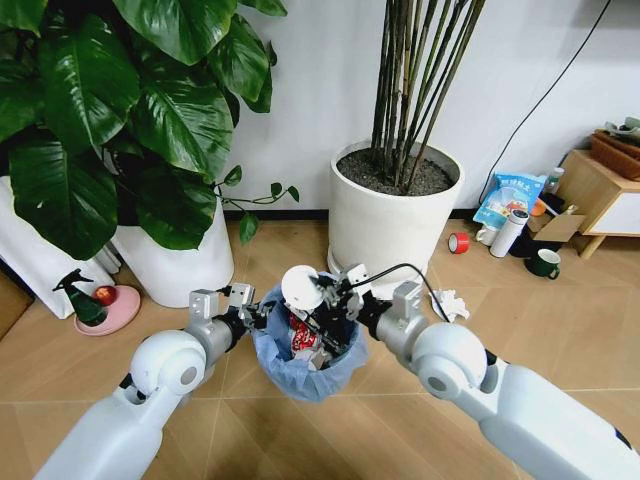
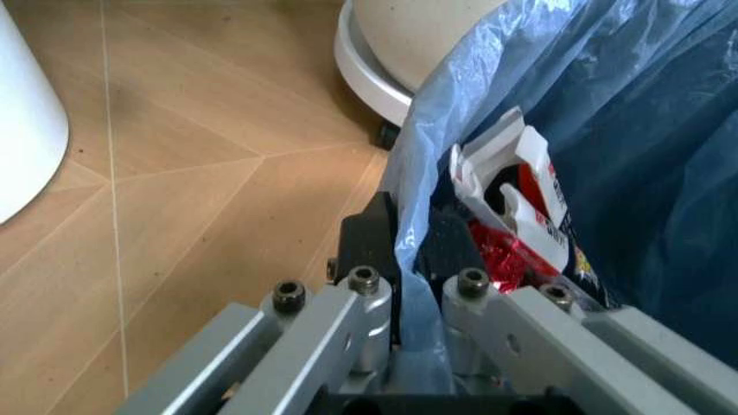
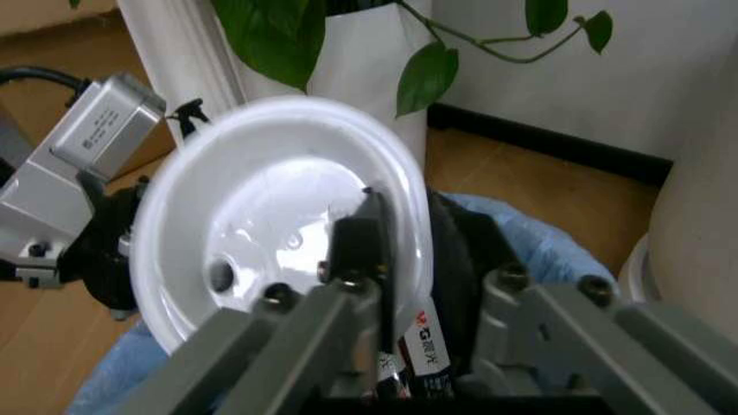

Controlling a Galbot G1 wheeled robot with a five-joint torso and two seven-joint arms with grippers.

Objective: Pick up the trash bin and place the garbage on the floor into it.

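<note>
Herringbone wood-look floor, white wall behind, big white plant pots left and centre. Trash bin held off the floor between both arms, mouth up, axis roughly vertical, slight lean possible but hard to judge. Left gripper pinching the rim: one finger outside, one inside, closed on the crinkled blue bag liner and the edge under it. Looks light, but the thin film is slippery and tears easily; better grip is rim plus liner together, as here, not loose film alone. Right gripper above the bin mouth, clamped on the rim of a white round disc. Disc reads as thin, stiff, light plastic, shallow-dished; edge pinch is the only sensible hold, likely to pivot if the grip is loose. Disc tilted, open face toward the head and right wrist cameras, lower part already past the bin rim. Red-and-white wrappers lying in the bin. Crumpled white paper wad on the floor just right of the right arm, not yet collected. Red tape roll and green mug farther right, not part of the job.
</note>
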